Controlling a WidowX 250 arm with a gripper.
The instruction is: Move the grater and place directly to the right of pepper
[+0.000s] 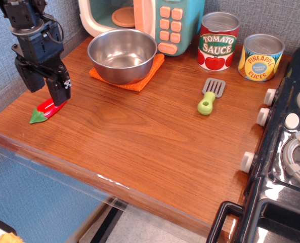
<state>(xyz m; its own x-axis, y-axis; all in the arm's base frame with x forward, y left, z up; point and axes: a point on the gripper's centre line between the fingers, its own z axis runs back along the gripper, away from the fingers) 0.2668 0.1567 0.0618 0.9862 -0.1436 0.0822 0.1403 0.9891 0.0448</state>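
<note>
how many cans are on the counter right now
2. The tomato sauce can stands at the back, right of the toy microwave; the pineapple slices can stands just right of it, near the stove. None looks hidden.

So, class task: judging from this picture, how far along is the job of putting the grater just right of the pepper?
Nothing looks done yet. The grater lies untouched near the tomato sauce can, far right of the pepper. The gripper sits over the pepper at the table's left edge, holding no grater; it is open. Left: reach the grater, grasp it, carry it beside the pepper.
</note>
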